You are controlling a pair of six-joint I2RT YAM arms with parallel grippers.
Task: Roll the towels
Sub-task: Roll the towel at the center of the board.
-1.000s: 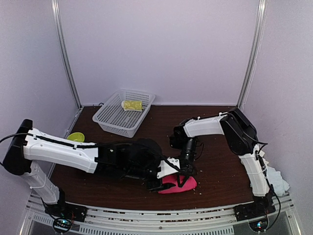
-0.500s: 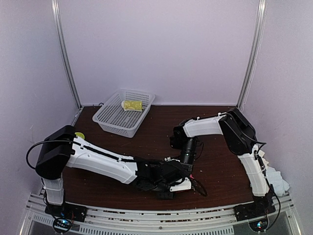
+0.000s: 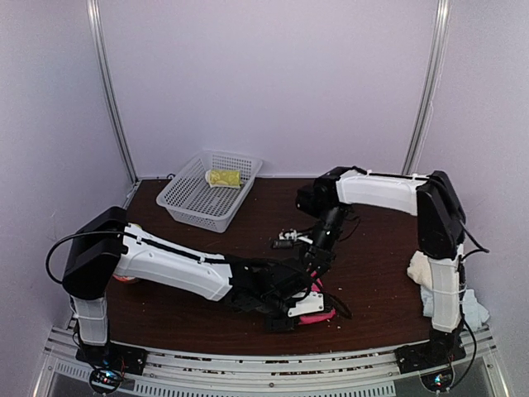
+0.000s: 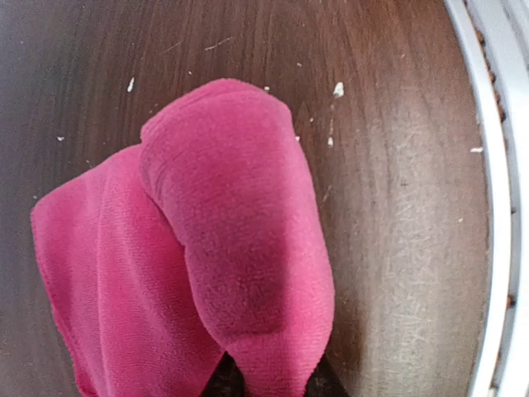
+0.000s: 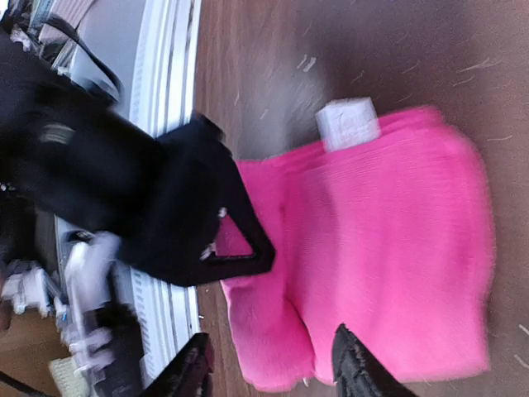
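The hot-pink towel (image 4: 223,248) lies partly rolled near the table's front edge, and only a strip of it (image 3: 321,316) shows in the top view. My left gripper (image 4: 273,385) is shut on the near end of its rolled fold, with the cloth bulging out between the fingertips (image 4: 223,382). From above, the left gripper (image 3: 299,308) lies low over the towel. My right gripper (image 5: 273,376) hovers open over the pink towel (image 5: 388,248), holding nothing, just behind the left one (image 3: 318,255). A lime-yellow towel (image 3: 223,177) lies rolled in the basket.
A white mesh basket (image 3: 192,201) stands at the back left. Cream (image 3: 420,269) and pale-blue (image 3: 473,306) towels lie at the right edge beside the right arm's base. The metal front rail (image 4: 504,207) runs close to the pink towel.
My left gripper has closed on the pink towel's fold. My right gripper has opened, let go of the towel and lifted back, its arm swinging upward.
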